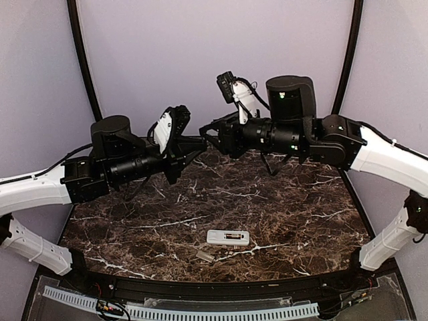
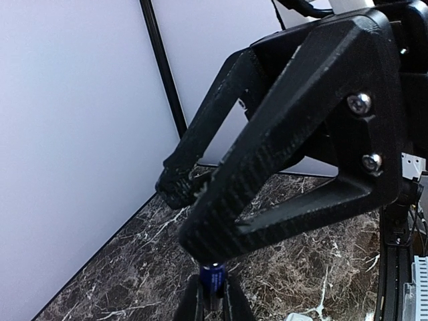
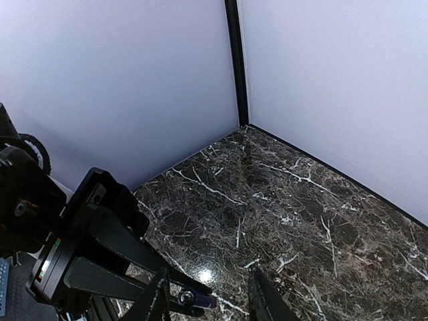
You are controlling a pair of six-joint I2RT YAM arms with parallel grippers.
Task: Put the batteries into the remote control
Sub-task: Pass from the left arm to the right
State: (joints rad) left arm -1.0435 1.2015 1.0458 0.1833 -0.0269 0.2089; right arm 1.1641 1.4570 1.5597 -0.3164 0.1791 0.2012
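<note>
My left gripper [image 1: 200,143] is raised above the back of the table and is shut on a slim dark blue battery [image 2: 213,279], whose metal end sticks out past the fingers [image 2: 189,302]. My right gripper [image 1: 213,134] faces it in mid-air, open. In the right wrist view the battery [image 3: 195,299] lies between my right fingers [image 3: 158,301], close to the left one and not gripped by them. The white remote control [image 1: 228,237] lies flat near the table's front edge, away from both grippers. I see another battery in its open compartment.
A small flat grey cover piece [image 1: 204,256] lies just left of the remote, in front of it. The dark marble table [image 1: 294,200] is bounded by pale walls and black corner posts [image 1: 83,60]. A white slotted strip [image 1: 180,311] runs along the near edge.
</note>
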